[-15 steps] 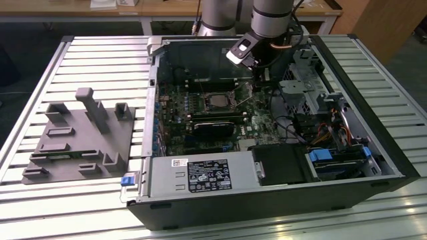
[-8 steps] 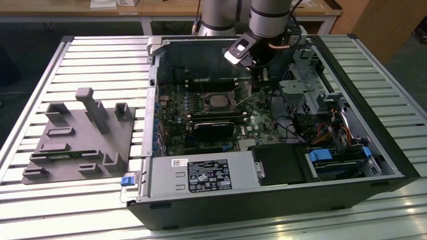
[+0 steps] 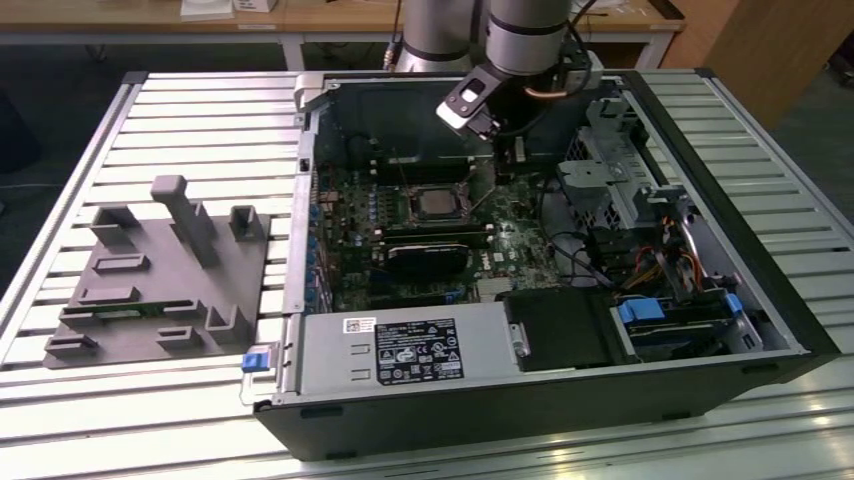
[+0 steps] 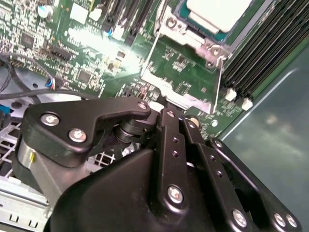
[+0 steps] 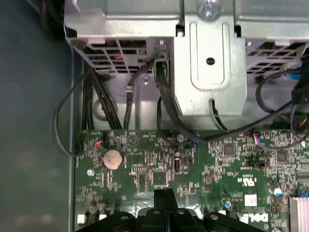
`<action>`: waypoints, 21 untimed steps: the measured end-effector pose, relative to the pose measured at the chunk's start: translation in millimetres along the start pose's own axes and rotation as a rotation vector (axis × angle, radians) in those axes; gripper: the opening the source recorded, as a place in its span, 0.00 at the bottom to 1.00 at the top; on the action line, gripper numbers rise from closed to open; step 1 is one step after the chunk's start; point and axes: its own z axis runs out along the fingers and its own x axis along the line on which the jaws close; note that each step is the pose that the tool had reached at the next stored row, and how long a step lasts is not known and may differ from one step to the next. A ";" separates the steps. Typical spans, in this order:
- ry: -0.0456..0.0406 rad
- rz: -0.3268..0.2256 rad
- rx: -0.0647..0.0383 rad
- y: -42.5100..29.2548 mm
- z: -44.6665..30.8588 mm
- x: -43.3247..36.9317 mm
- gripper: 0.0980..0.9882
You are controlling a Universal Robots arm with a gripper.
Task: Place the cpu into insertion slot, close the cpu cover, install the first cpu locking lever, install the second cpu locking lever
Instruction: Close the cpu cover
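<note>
Exterior view: dull silver-grey square cpu seated in dark metal-rimmed insertion slot. Black gripper, fingers pressed together and empty, hangs toward the exterior view's right. Second wrist view: square-windowed silver cpu cover raised, just beside fingertips.

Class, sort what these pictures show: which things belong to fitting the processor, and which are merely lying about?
Belong to the job:
- small square silver-grey cpu
- square silver metal cpu cover frame
- green motherboard
- black claw

Just lying about:
- grey plastic fixture block
- silver power supply box
- round silver coin battery
- black cables
</note>
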 end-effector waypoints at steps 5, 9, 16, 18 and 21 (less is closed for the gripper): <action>0.0000 0.000 0.000 -10.6 -0.6 -0.3 0.01; 0.0001 0.000 0.000 -20.8 -1.2 -0.5 0.01; 0.0001 0.000 0.000 -39.8 -2.3 -0.9 0.01; -0.0001 0.000 0.000 -44.1 -2.7 -1.1 0.01; 0.0000 0.000 0.000 -50.9 -3.1 -1.3 0.01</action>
